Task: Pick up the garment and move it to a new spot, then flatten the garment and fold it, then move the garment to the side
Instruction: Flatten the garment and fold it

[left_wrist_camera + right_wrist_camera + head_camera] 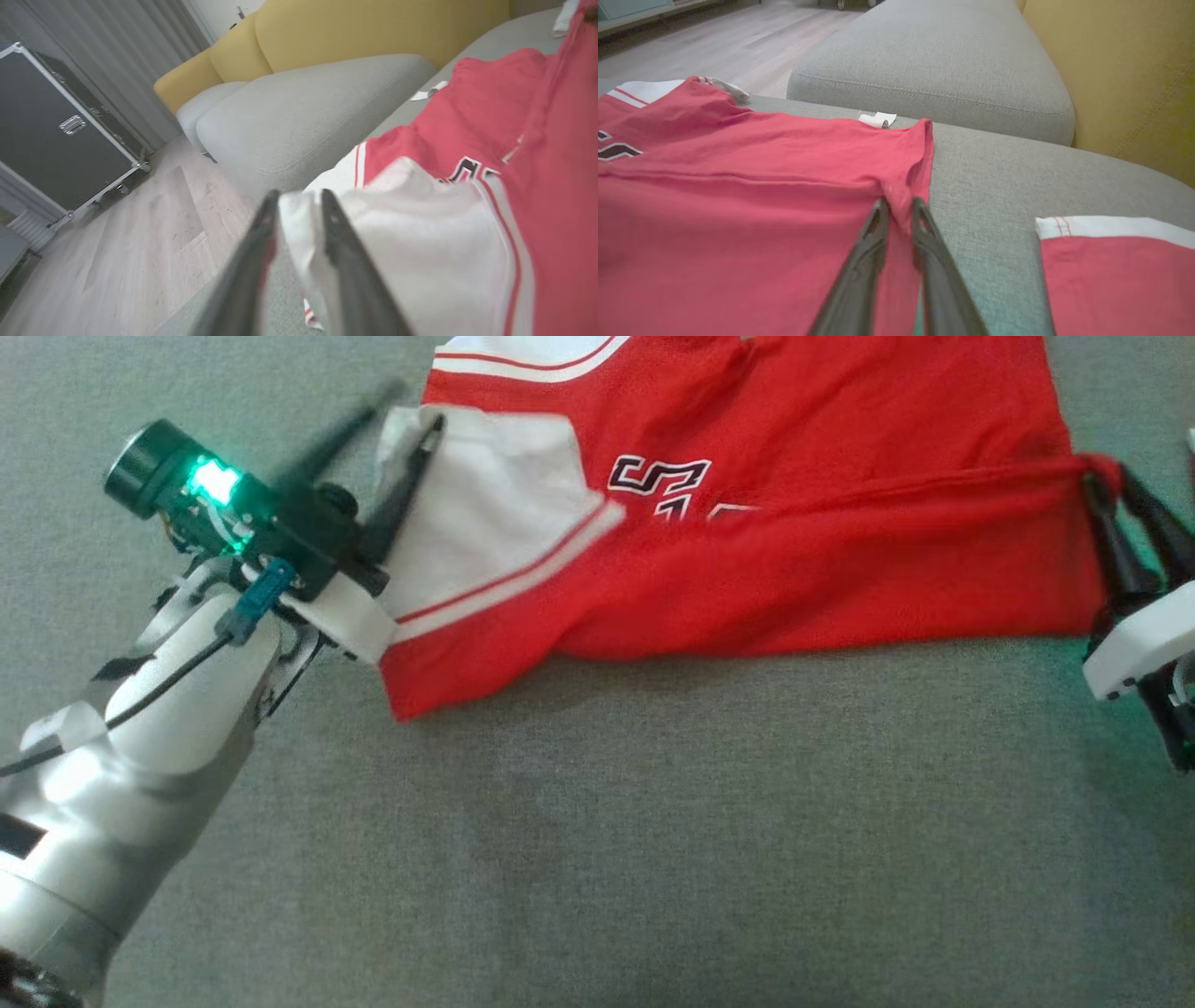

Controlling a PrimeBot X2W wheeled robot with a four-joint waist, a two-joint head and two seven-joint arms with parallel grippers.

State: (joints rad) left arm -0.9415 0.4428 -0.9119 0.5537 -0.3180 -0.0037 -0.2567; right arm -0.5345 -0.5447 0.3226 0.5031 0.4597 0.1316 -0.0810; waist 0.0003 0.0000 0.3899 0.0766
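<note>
Red-and-white garment (pixel 794 569), spread across grey cushion (pixel 653 821), partly doubled: left gripper (pixel 415 406) letting go of its white panel, right gripper (pixel 1106 476) letting go of a bunched red edge; step judged folding; next move calls for both to finish releasing the folded-over edge.

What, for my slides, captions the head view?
The left gripper and right gripper open to release opposite ends of a red jersey stretched over a grey cushion.
</note>
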